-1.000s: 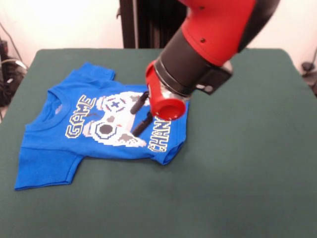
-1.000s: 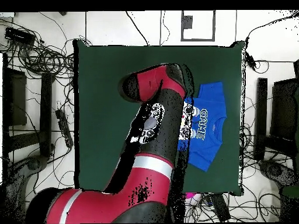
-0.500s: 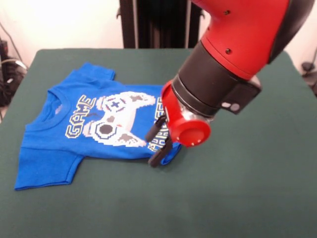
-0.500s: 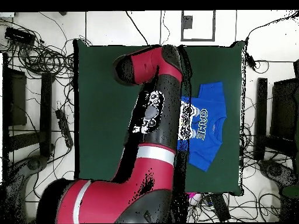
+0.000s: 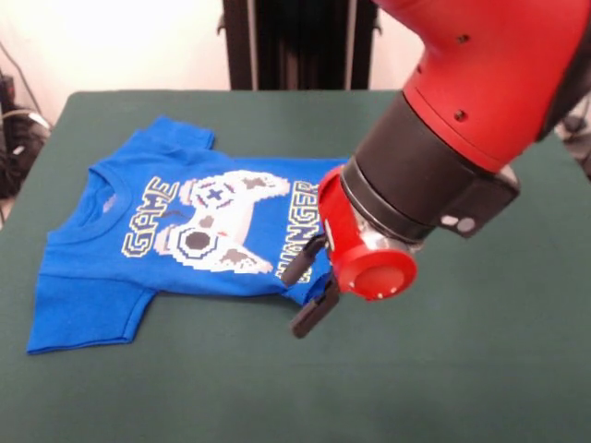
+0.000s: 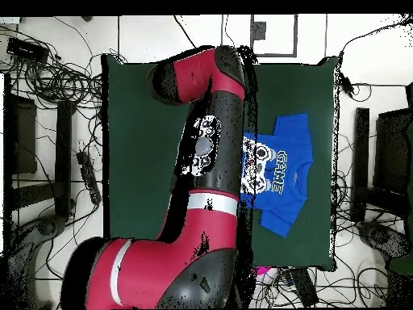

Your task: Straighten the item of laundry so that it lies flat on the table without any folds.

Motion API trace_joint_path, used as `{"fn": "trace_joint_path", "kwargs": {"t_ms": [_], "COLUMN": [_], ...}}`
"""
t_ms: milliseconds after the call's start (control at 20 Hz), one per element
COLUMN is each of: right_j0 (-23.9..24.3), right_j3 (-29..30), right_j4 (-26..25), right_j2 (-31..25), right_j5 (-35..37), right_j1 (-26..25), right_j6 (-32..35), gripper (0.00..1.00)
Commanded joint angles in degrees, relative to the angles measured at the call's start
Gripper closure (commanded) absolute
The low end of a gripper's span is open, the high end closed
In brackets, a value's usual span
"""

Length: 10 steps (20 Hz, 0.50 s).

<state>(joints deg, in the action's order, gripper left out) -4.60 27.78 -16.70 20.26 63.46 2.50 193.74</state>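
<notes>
I have the claw point(image 5: 311, 291) at the hem end of the T-shirt point(image 5: 175, 245), and its two black fingers point(image 5: 302, 261) stand apart with a clear gap between them. The upper finger lies over the blue cloth at the hem; the lower one hangs just off the shirt's edge over the bare counter point(image 5: 443, 369). I cannot tell whether any cloth sits between them, so I read the claw as spread and holding nothing.

The shirt lies print side up in the half of the counter toward the left edge of the front view, collar toward that edge, hem toward the middle. Both sleeves are spread out. The hem end looks bunched and turned under at its near corner, and the first letters of the lower word run into that fold. In the overhead view the arm point(image 6: 210, 161) covers that end, so only the collar half of the shirt point(image 6: 282, 173) shows.

I judge the cloth to be light, thin and limp: it will slide easily on the felt-like top and follow any pull, but it will also crumple if pushed. The place to take hold is the doubled hem corner right under the claw, pinching only the top layer, then drawing it away from the collar, low over the counter.
</notes>
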Motion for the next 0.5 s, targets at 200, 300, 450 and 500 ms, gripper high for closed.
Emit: {"fn": "trace_joint_path", "kwargs": {"t_ms": [200, 300, 450, 500], "right_j0": [-0.56, -0.31, -0.49, -0.55], "right_j3": [-10.57, -11.33, -11.48, -11.53], "right_j4": [-1.68, -1.44, -1.16, -1.07], "right_j2": [0.24, 0.78, 1.44, 1.66], "right_j5": [10.73, 10.92, 11.12, 11.19], "right_j1": [-8.12, -8.52, -8.76, -8.83], "right_j6": [-8.1, -8.79, -8.79, -8.79], "gripper": [0.0, 0.0, 0.0, 0.0]}}
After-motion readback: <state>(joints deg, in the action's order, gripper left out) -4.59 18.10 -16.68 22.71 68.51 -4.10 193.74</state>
